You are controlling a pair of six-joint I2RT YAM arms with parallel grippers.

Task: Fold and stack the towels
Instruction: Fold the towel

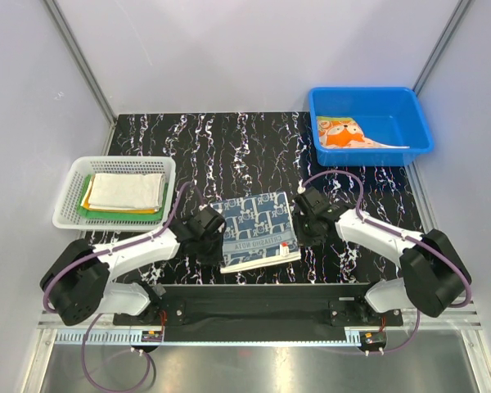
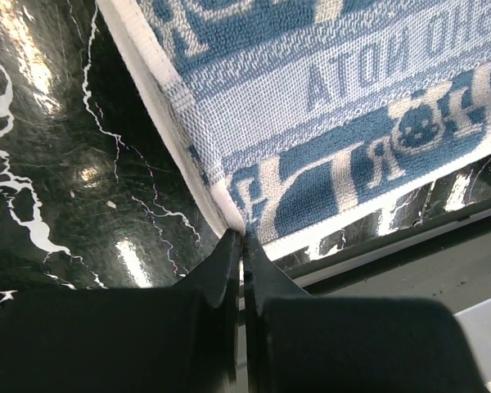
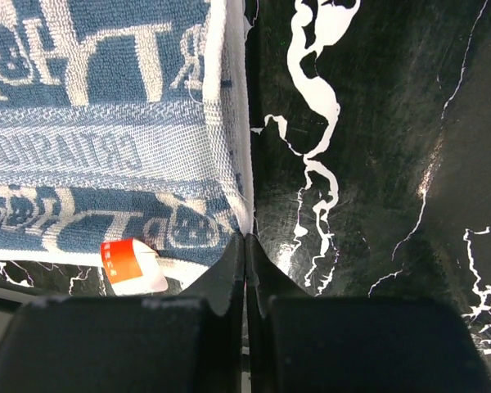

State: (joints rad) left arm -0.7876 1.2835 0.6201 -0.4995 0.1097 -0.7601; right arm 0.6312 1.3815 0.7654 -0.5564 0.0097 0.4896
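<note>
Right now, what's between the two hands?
The folded navy-and-white patterned towel fills the stretch between left hand and right hand; the top view shows it.

Navy-and-white patterned towel [image 1: 256, 229], black white-veined table [image 1: 188, 147]

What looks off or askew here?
The navy-and-white towel lies rotated against the table edge. Its white underlayer pokes out along the near side, and an orange tag sticks out there. The fox towel sits crumpled, unfolded, in the blue bin.
</note>
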